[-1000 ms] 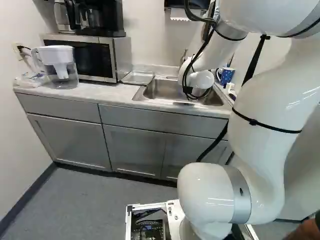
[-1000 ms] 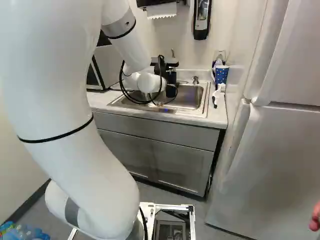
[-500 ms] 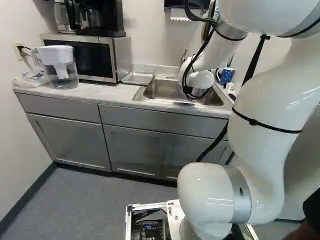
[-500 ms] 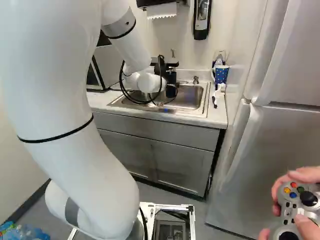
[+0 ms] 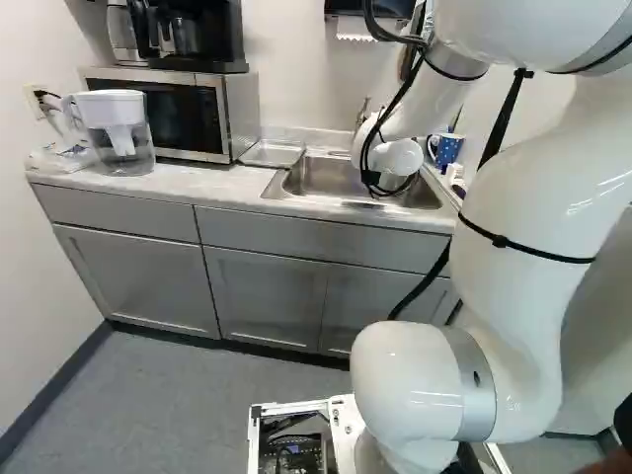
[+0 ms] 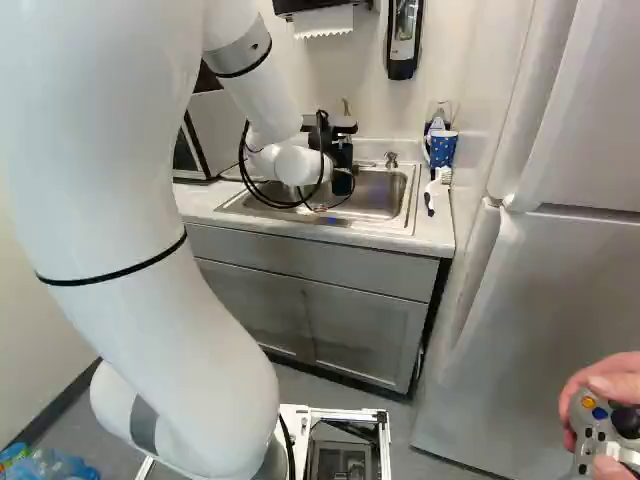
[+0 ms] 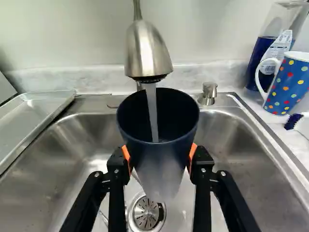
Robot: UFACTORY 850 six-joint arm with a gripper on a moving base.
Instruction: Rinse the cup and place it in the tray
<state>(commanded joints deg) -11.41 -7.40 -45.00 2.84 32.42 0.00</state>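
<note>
Right now, at the upper left of the left base view, a clear water pitcher [image 5: 120,143] stands on the desk [image 5: 197,186], with a microwave [image 5: 235,114] to its right and a black coffee maker [image 5: 202,44] on top of that. Next along, near the upper middle, the metal tray [image 5: 272,153] lies just beside the sink [image 5: 321,180].

The arm [image 6: 150,240] fills the left of the right base view and reaches over the sink to the hand [image 6: 341,155], a little above the middle of the frame. The wrist view shows the hand grasping the dark blue cup [image 7: 159,159], its 2 orange pads [image 7: 192,153] pressed to opposite sides. The cup is over the sink, mouth up, beneath the faucet [image 7: 147,53]; 1 stream of water [image 7: 152,113] runs into it. Past the cup's lower end is the round drain [image 7: 146,213].

Farther right, in the upper right of the right base view, a blue spotted mug [image 6: 443,150] stands on the desk beyond the sink, with a white brush [image 6: 436,188] near it. A white fridge [image 6: 560,260] fills the right side.
</note>
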